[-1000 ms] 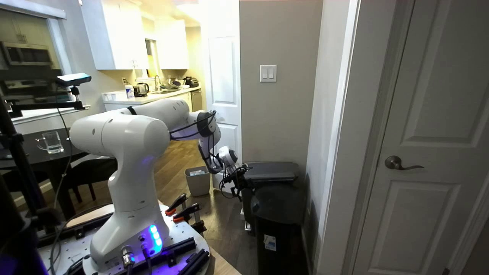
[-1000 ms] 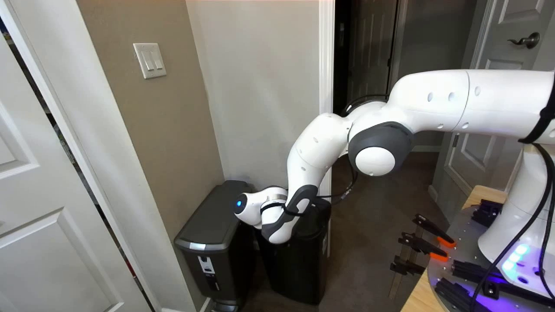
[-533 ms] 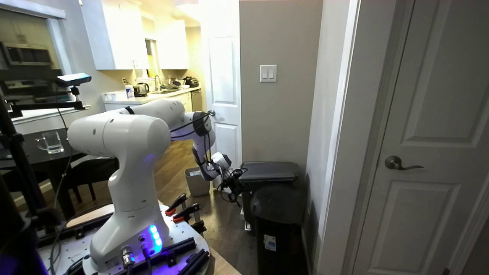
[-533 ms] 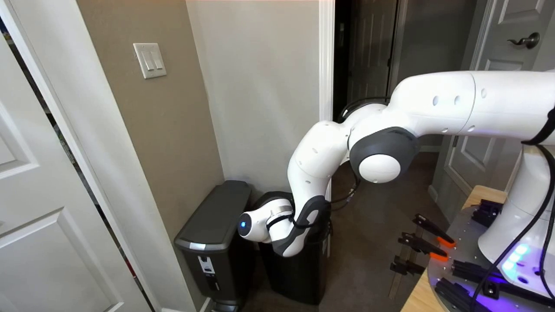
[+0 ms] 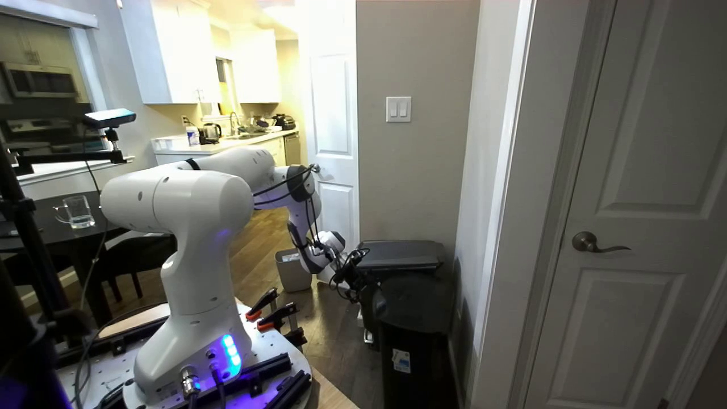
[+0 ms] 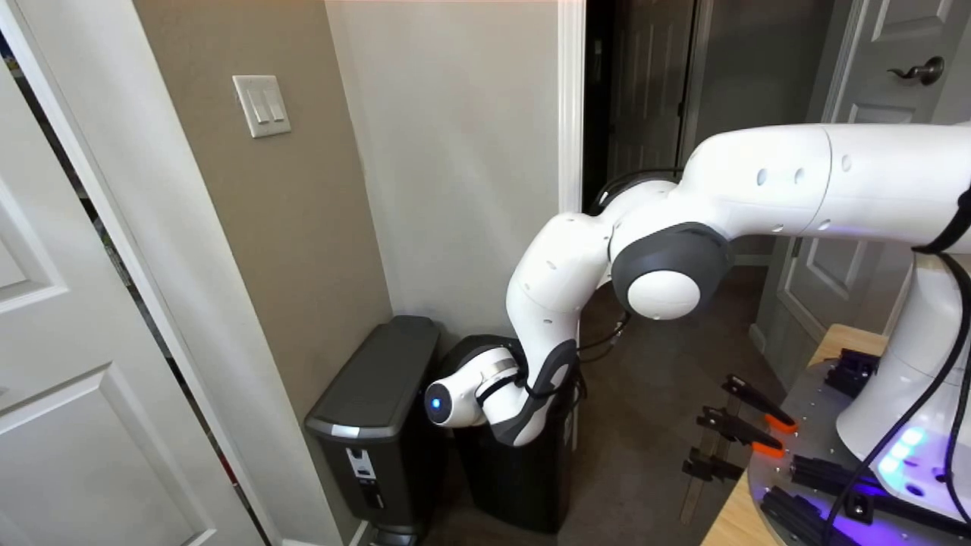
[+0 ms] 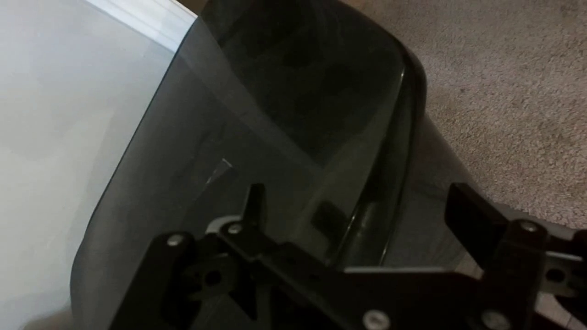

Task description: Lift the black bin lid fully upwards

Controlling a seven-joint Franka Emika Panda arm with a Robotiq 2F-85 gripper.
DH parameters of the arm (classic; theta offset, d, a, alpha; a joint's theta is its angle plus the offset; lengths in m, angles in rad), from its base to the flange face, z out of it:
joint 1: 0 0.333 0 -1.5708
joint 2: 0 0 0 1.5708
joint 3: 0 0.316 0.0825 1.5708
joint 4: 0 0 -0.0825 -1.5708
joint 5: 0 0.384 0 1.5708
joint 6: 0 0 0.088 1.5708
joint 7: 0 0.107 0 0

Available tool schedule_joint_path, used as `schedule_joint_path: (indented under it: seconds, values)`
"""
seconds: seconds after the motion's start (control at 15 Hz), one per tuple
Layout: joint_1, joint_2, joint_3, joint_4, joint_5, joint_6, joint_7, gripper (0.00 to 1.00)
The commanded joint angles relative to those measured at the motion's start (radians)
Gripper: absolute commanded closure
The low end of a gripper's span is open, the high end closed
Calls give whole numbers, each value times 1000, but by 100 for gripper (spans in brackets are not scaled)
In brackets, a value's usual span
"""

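The black bin lid [image 5: 417,295] is glossy and lies closed on the tall black bin [image 5: 420,363]. In an exterior view the arm hides much of the lid [image 6: 478,345], while the bin body [image 6: 516,485] shows below. My gripper [image 7: 357,197] is open with nothing between its fingers. In the wrist view the lid [image 7: 257,123] fills the middle, and its front rim runs between the fingers. The left finger is over the lid top, the right finger outside the bin's front side. Contact cannot be told. In an exterior view the gripper [image 5: 363,284] is at the lid's near-left edge.
A dark grey step bin [image 6: 375,379] with a flat lid stands beside the black bin, against the wall [image 5: 417,170]. A small grey bin [image 5: 294,275] stands on the floor behind the arm. Clamps [image 6: 747,428] stick out from the robot's table.
The gripper has moved slightly, at about the same height. The wrist has turned a little. The lid has not moved.
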Motion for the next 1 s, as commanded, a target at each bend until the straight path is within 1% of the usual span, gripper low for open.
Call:
schedule_joint_path:
  seconds: [0.0, 0.47, 0.8, 0.93]
  values:
    - [-11, 0, 28, -19, -52, 8, 63, 0]
    - [15, 0, 30, -25, -84, -30, 121, 0]
    - [41, 0, 30, -26, -129, -85, 181, 0]
    - [38, 0, 48, -24, -139, -68, 219, 0]
